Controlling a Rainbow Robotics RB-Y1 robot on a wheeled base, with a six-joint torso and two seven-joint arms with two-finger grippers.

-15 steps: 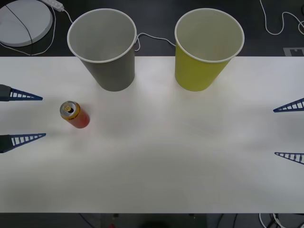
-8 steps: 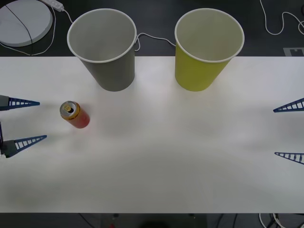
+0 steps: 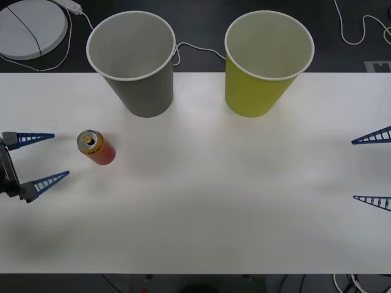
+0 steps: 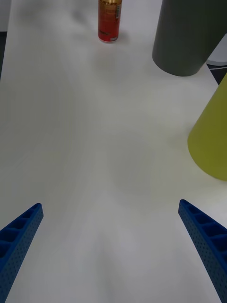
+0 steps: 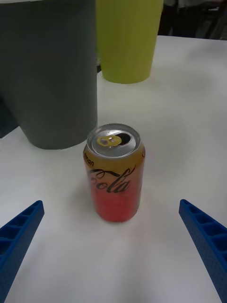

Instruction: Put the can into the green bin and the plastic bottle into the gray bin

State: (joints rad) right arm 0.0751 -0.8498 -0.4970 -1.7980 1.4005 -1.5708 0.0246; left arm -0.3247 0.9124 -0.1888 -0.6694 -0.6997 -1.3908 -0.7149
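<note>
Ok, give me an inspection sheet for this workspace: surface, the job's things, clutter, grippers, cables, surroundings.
Surface: white table, bare apart from the job's things.
Job's things: can upright near the table's left side, tab end up; gray bin and green bin upright at the far edge, both look empty. Plastic bottle: nothing seen.
Clutter: nothing seen on the table.
Grippers: left gripper open, just left of the can, not touching; right gripper open at the right edge, idle.
Cables: white cable on the floor behind the bins; another far right.
Surroundings: dark floor, round white disc far left.
</note>
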